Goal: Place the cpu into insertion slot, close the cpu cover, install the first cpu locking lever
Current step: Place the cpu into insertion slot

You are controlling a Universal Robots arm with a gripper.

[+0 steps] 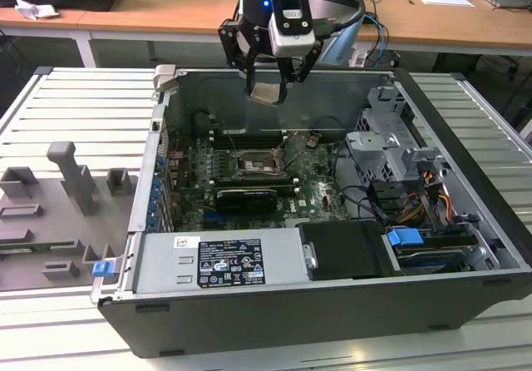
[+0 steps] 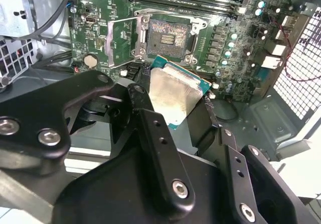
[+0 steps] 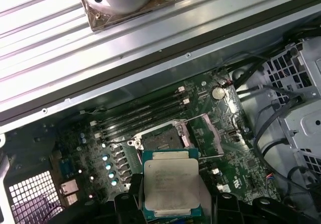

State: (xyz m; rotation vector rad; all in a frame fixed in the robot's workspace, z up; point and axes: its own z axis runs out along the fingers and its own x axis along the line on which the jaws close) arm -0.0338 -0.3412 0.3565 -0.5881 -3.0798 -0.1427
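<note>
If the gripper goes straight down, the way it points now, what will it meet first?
Probably the motherboard at or near the open insertion slot, with the held cpu touching first; depth is unclear.

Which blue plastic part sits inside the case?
The larger blue clip, at the exterior view's right. The smaller blue tab lies outside the case wall, at that view's left.

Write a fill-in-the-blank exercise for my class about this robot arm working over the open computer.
1. The gripper holds the ____ above the open computer case.
2. The socket below it is ____.
3. The metal cover beside the socket is swung ____.
Missing words: chip; empty; open.
</note>
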